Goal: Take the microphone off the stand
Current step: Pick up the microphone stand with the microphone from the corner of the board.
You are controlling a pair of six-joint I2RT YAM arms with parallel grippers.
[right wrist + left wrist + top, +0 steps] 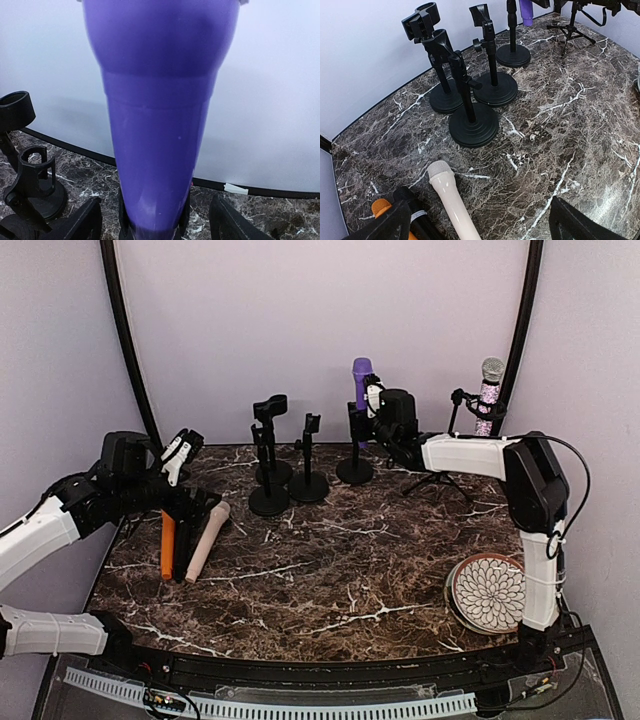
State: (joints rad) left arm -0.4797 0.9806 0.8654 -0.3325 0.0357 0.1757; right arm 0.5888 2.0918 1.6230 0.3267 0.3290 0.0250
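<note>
With the right end effector spread open astride the purple mic, upright in its stand at the back of the desk, an off-centre close or slanted pull could tip the stand or let the mic slip; the left end effector hangs open.

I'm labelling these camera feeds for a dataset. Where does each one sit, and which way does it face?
Top external: above and behind the bases, looking down on the table; left arm and right arm show.
Left wrist: low, facing the empty stands; left fingers frame the bottom.
Right wrist: close against the purple microphone; right fingers below.
Shared: top and left-wrist views both show the empty stands.
</note>
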